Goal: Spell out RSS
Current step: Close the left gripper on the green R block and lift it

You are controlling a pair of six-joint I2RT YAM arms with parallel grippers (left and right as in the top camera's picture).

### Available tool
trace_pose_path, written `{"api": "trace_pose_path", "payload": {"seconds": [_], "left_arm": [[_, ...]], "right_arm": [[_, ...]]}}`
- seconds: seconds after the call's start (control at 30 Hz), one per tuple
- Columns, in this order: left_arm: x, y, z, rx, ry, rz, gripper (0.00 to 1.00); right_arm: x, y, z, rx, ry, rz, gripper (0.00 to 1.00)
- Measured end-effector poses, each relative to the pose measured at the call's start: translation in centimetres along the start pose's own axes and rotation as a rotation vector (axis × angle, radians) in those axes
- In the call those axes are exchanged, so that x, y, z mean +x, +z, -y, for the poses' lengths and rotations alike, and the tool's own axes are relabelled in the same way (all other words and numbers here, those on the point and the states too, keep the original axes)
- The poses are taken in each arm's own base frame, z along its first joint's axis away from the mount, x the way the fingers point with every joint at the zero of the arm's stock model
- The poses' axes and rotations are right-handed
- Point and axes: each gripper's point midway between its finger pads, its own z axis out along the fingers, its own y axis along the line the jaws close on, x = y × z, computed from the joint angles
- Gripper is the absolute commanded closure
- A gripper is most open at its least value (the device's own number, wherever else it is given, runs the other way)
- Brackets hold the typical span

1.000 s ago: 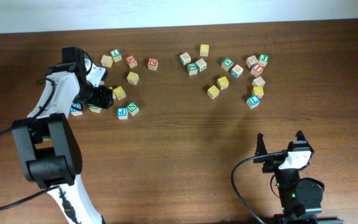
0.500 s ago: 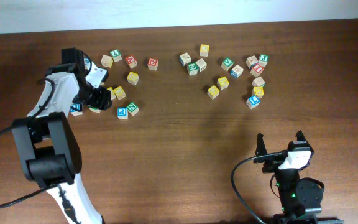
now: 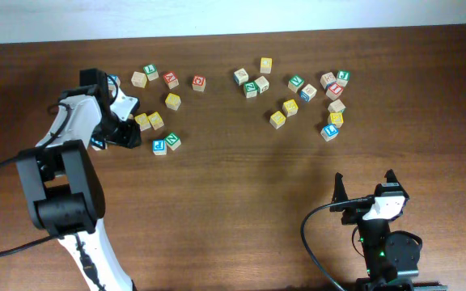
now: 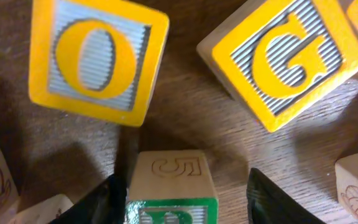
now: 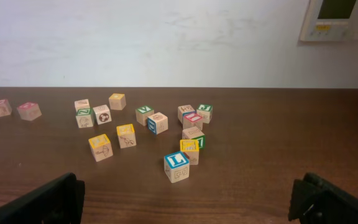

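My left gripper (image 3: 123,133) is low over the left cluster of cubes. In the left wrist view its jaws (image 4: 182,199) are open on either side of a pale cube with a green border (image 4: 173,186). The left finger is against the cube and the right finger stands apart from it. The cube's green letter is cut off by the frame edge. A yellow O cube (image 4: 95,59) and a yellow G cube (image 4: 284,59) lie just beyond it. I cannot read an S on any yellow cube. My right gripper (image 3: 364,183) is open and empty at the near right.
Several more letter cubes lie scattered along the far side of the table, in a left cluster (image 3: 168,100) and a right cluster (image 3: 290,107). The right wrist view shows a blue L cube (image 5: 176,167) nearest, with yellow cubes (image 5: 100,147) behind it.
My left gripper has shifted a little toward the near side, coming over the green-bordered cube, which it now hides in the overhead view. The right arm has not moved.
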Motion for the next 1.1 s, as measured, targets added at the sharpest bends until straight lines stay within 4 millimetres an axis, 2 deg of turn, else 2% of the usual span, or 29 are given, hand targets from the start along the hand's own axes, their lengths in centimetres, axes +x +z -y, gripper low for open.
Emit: {"api": "trace_pose_path", "payload": {"seconds": [0.07,0.27,0.47,0.83,0.97,1.1], "left_arm": [[0.1,0.0,-0.2,-0.002,-0.004,-0.002,0.60],[0.0,0.0,-0.3,-0.005,-0.002,0.001,0.62],[0.0,0.0,-0.3,-0.006,-0.001,0.004,0.76],[-0.1,-0.3,-0.3,-0.003,-0.069,-0.003,0.78],[-0.8,-2.4,-0.5,0.002,-0.147,-0.014,0.82],[-2.9,-5.9,-0.4,0.027,-0.205,0.039,0.81]], "right_arm": [[0.0,0.0,0.0,0.000,0.000,0.000,0.02],[0.0,0.0,0.0,0.000,0.000,0.000,0.01],[0.0,0.0,0.0,0.000,0.000,0.000,0.02],[0.0,0.0,0.0,0.000,0.000,0.000,0.02],[0.0,0.0,0.0,0.000,0.000,0.000,0.02],[0.0,0.0,0.0,0.000,0.000,0.000,0.02]]}}
